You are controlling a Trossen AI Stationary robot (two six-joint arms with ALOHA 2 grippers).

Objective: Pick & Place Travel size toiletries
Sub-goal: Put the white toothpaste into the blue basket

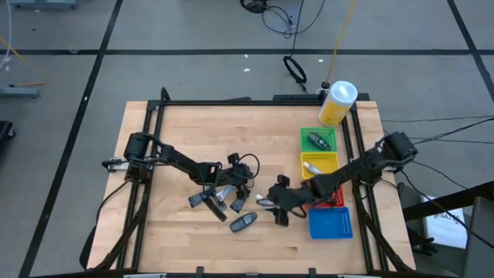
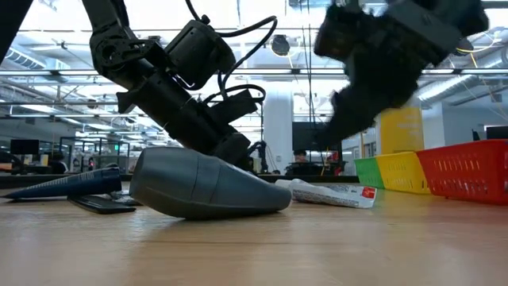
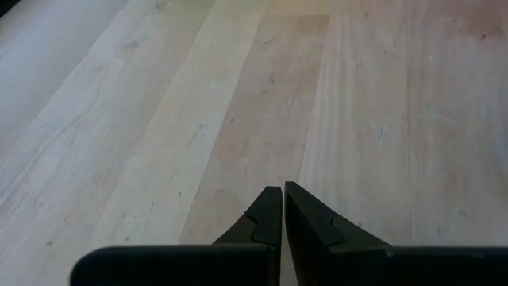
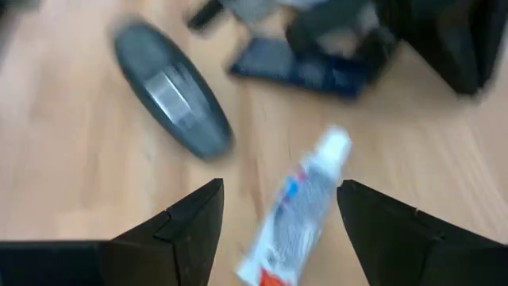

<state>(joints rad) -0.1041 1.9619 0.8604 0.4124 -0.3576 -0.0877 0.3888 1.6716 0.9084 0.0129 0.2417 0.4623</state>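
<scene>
A white tube with blue and red marks (image 4: 302,208) lies flat on the wood (image 1: 266,202). My right gripper (image 4: 279,208) hangs open above it, one finger on either side, and touches nothing. A dark grey oblong piece (image 4: 171,91) lies nearer the front edge (image 1: 243,222). Other dark pieces (image 1: 204,199) lie by my left gripper (image 3: 282,191), which is shut over bare wood at the table's middle (image 1: 235,189). In the low view the grey piece (image 2: 206,184) lies in front of the tube (image 2: 329,193).
On the right, from far to near, stand a green tray (image 1: 319,131) with a dark piece, a yellow tray (image 1: 330,158) with a tube, a red tray (image 1: 338,199) partly under my right arm, and a blue tray (image 1: 330,224). A yellow white-capped bottle (image 1: 337,103) stands at the far right corner.
</scene>
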